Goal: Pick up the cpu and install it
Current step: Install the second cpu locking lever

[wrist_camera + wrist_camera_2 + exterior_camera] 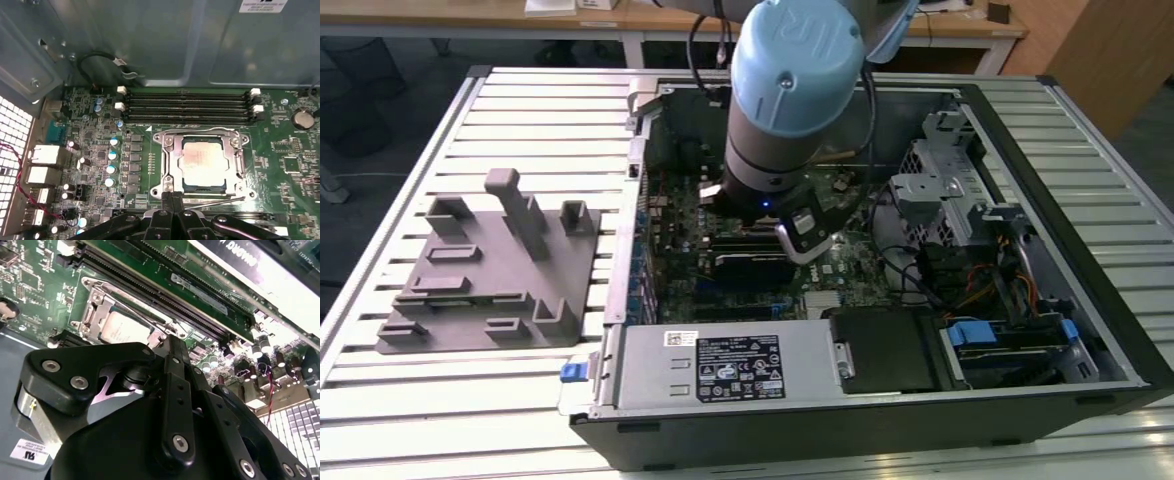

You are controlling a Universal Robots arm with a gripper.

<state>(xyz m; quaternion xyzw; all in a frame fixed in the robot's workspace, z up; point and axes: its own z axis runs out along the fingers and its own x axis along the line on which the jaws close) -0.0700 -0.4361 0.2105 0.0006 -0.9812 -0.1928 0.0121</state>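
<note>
First wrist view is showing the cpu [202,162] already lying in the motherboard socket [170,150], the gripper [172,199] hovering beside its edge with fingertips pressed together and holding nothing, so seating appears done and securing looks outstanding.

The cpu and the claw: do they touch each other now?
Apart. In the first wrist view the cpu lies in its socket frame, and the frame's metal shows between it and the shut claw.
</note>
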